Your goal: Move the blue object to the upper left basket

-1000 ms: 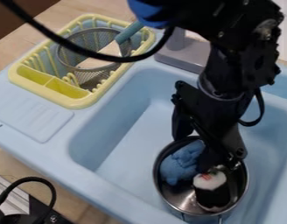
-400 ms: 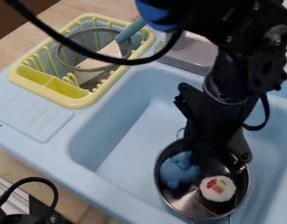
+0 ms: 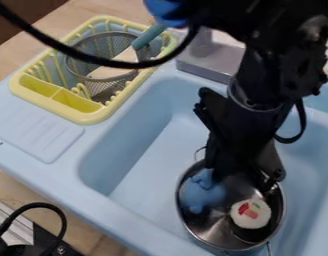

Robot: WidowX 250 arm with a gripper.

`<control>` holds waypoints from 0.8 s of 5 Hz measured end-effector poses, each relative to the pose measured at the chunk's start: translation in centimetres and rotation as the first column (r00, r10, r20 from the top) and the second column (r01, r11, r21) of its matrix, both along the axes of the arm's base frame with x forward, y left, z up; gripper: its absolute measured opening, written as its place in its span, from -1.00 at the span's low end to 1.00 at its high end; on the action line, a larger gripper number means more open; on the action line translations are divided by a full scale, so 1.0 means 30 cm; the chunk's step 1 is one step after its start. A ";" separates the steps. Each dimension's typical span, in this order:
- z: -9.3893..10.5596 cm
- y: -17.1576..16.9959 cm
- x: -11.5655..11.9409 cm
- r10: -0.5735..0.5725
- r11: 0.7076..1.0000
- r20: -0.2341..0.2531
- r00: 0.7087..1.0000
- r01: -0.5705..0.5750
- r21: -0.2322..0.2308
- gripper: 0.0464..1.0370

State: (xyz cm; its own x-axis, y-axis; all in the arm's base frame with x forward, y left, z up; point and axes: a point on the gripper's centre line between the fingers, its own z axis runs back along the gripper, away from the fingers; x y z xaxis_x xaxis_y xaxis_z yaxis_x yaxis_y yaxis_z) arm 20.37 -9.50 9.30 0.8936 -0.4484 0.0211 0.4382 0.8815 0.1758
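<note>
The gripper (image 3: pixel 243 172) hangs down over the upper part of a metal pot (image 3: pixel 211 232) in the sink. The blue object (image 3: pixel 201 194), a soft toy, lies in the left side of the pot, just left of and below the gripper's lower end. At the pot's right sits a dark round thing with a white top (image 3: pixel 251 213) bearing red and green marks. The upper left basket is a yellow dish rack (image 3: pixel 90 117) on the sink's corner.
A mesh strainer (image 3: pixel 100 82) holding a white spatula with a teal handle (image 3: pixel 148 36) rests in the rack. Behind the blue sink's rim stands a grey faucet base (image 3: pixel 210 60). A black cable (image 3: pixel 100 60) crosses above the rack.
The white-topped thing has moved slightly right and down, its top now turned more to the camera. The blue object sits slightly lower. The gripper shifted right, then partly back left.
</note>
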 end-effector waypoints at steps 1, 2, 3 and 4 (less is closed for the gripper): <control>0.036 0.007 0.003 0.014 1.000 0.018 1.000 -0.014 0.001 -0.98; 0.072 0.021 0.009 0.019 1.000 0.032 0.999 -0.018 -0.019 -0.98; 0.128 0.035 0.020 0.034 0.999 0.079 0.996 -0.033 -0.016 -0.98; 0.169 0.072 0.013 0.056 0.998 0.111 0.992 -0.056 -0.005 -0.98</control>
